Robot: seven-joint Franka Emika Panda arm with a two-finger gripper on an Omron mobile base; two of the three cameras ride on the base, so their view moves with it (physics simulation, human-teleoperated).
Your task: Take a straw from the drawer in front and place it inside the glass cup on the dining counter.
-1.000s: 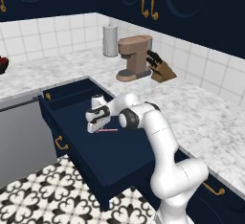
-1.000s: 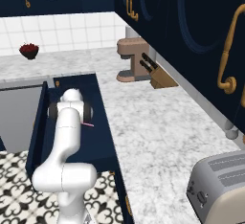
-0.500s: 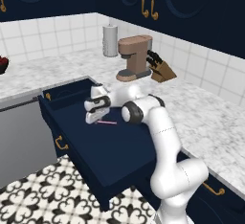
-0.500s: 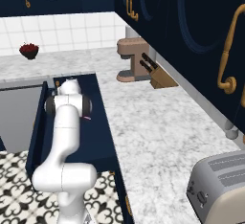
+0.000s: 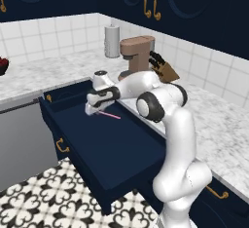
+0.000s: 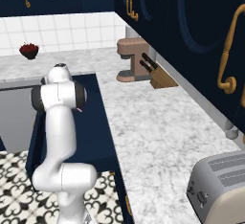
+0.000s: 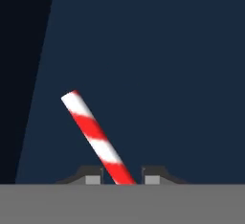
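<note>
Straw (image 5: 108,115) is held in my gripper, lifted off the floor of the open drawer (image 5: 121,159); in hand view the red-white striped straw (image 7: 98,139) runs up from between my fingertips. My end effector (image 5: 92,109) has it by its left end, fingers (image 7: 94,175) closed on it. Versus a second ago: my arm has swung left and farther into the drawer, straw moving along with it. Coffee machine (image 5: 137,51), knife block (image 5: 164,69) on the worktop (image 5: 219,124) beyond.

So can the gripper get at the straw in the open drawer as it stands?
Yes. The gripper is rising from the drawer floor, its fingertips either side of the straw, holding it.
</note>
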